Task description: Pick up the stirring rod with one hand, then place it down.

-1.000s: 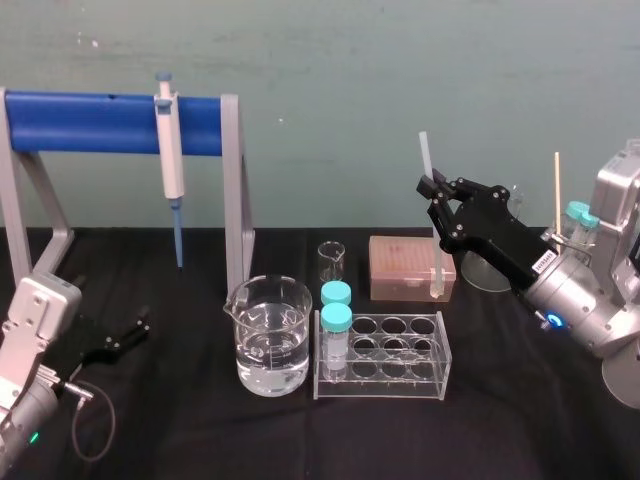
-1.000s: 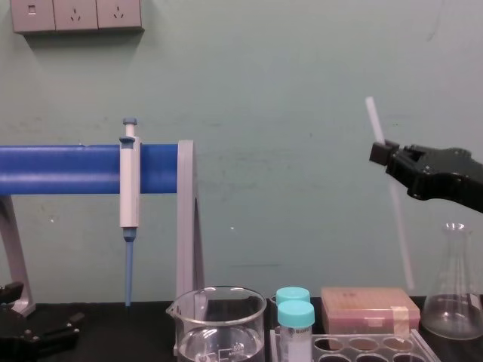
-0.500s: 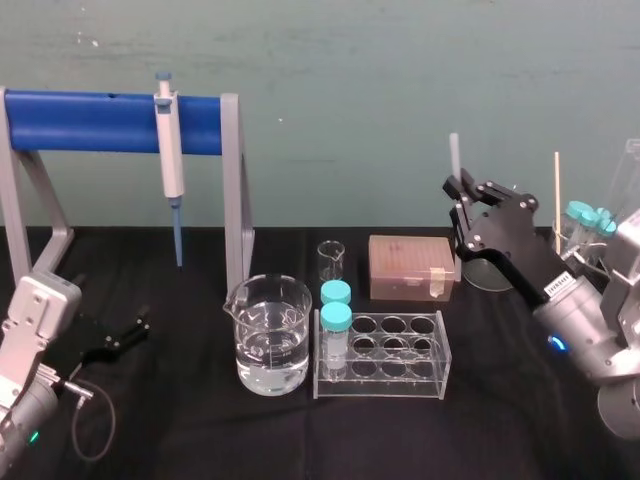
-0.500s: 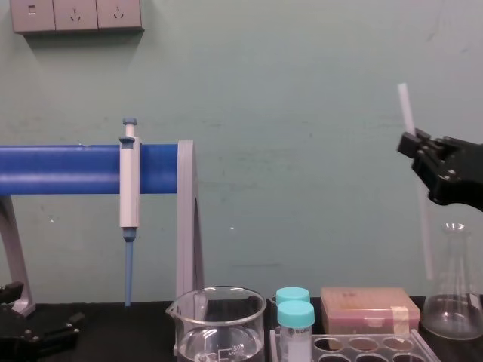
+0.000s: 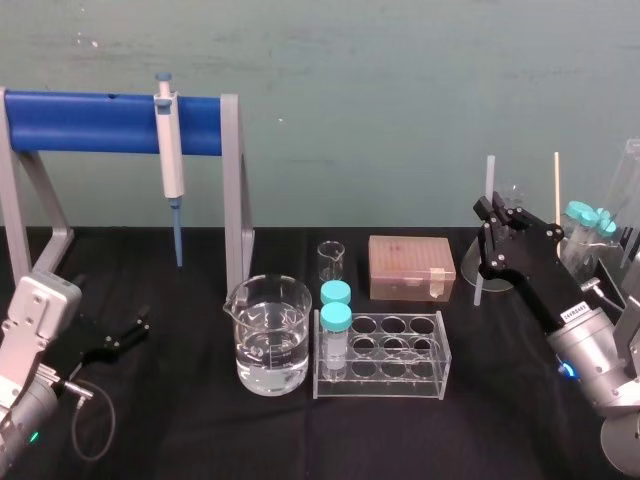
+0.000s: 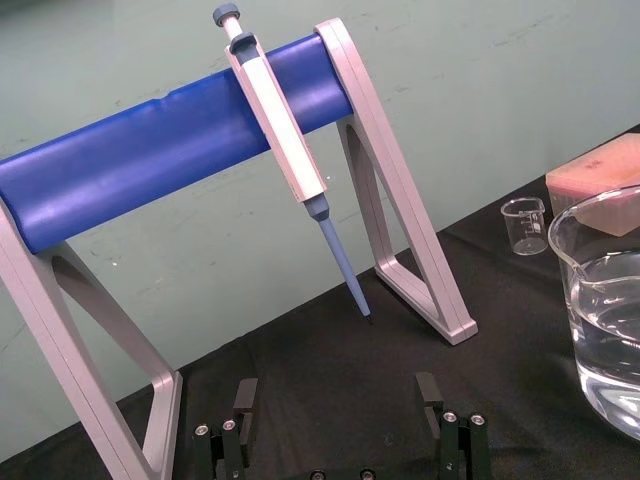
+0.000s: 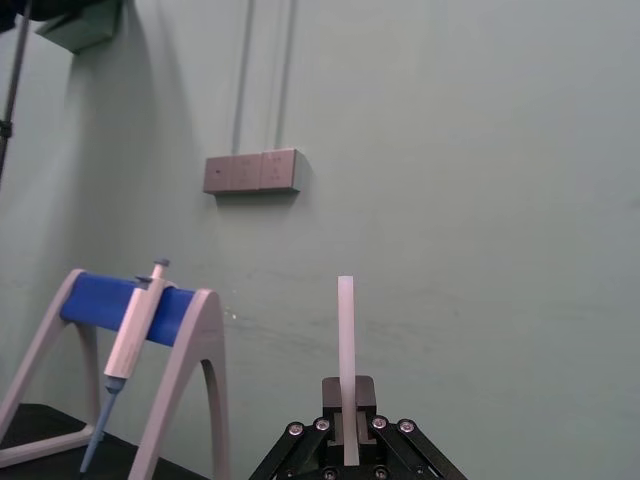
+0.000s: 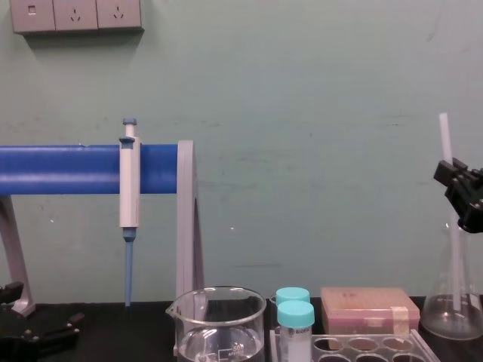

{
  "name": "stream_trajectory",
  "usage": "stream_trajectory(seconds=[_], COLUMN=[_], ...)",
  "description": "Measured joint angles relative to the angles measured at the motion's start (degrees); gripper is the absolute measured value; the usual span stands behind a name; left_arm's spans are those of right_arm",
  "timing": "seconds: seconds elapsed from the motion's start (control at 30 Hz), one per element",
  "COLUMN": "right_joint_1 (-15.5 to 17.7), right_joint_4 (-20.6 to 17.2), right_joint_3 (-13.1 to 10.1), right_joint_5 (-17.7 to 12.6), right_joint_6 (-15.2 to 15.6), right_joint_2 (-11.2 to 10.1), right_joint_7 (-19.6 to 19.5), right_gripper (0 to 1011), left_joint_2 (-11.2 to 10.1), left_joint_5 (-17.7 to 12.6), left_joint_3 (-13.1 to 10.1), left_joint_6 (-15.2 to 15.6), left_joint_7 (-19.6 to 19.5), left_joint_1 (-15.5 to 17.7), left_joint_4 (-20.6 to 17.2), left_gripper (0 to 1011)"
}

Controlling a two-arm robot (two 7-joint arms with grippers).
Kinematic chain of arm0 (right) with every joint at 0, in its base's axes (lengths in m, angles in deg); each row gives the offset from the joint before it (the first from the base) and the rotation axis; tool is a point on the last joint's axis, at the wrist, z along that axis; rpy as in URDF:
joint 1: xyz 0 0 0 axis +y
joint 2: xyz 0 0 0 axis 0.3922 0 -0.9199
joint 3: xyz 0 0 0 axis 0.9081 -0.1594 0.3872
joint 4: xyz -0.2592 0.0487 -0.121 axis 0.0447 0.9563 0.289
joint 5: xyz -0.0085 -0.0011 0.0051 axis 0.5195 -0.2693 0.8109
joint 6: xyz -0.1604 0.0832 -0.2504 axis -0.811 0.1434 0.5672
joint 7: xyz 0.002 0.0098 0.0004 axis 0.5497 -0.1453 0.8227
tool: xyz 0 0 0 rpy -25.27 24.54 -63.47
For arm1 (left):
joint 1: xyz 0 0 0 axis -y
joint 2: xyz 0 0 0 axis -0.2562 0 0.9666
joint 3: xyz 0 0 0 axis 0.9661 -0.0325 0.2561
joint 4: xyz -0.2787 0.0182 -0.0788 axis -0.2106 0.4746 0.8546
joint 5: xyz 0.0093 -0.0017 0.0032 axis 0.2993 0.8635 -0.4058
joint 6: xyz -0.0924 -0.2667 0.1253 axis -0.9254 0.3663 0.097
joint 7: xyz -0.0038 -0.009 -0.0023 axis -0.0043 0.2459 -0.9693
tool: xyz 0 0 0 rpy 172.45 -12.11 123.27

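Over the black table (image 5: 180, 430), the right gripper (image 5: 487, 215) is pinching the rod (image 5: 490, 178) near upright just beside the flask (image 8: 438, 309), jaws closed on its upper part, its lower end hanging near the flask's base. Far left of the flask, the left gripper (image 6: 336, 400) is lying idle, jaws apart. The rod is looking light, stiff, slick and breakable, probably calling for a gentle pinch near mid-length.

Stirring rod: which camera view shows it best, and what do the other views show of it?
Head view: the rod stands near upright in the right gripper, visible above and below it. Chest view shows the rod at the right edge; right wrist view shows its upper end.
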Motion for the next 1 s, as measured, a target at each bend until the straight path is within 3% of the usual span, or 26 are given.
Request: stream_trajectory(seconds=[1.0], right_joint_1=[0.01], right_joint_4=[0.10], right_joint_3=[-0.06], right_joint_5=[0.14], right_joint_6=[0.22], right_joint_2=[0.07], right_joint_7=[-0.10], right_gripper=[70], left_joint_2=[0.00], left_joint_5=[0.00], left_joint_3=[0.00], left_joint_6=[0.00], left_joint_7=[0.00], left_joint_1=[0.00], left_joint_4=[0.00], left_gripper=[1000])
